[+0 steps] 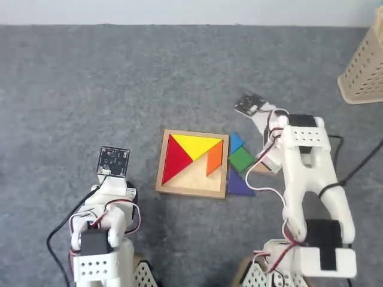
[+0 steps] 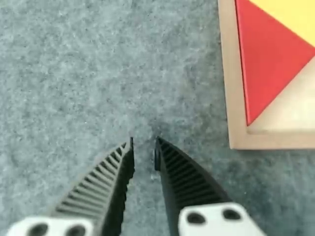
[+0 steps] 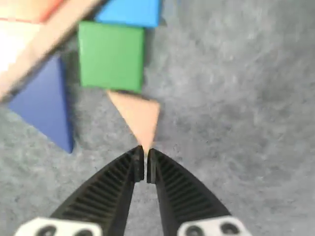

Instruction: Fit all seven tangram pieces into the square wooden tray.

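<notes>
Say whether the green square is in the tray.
Out. The green square lies on the carpet, outside the rim of the tray.

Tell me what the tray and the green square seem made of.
Tray: pale bare wood, by its tan, matte rim. Green square: likely painted wood, going by its flat, even colour and crisp edges; plastic is possible.

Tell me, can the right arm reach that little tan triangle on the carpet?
Probably yes. The right gripper sits right at the tip of the tan triangle, and nothing lies between. Its jaws look shut, so they'd need opening first.
</notes>
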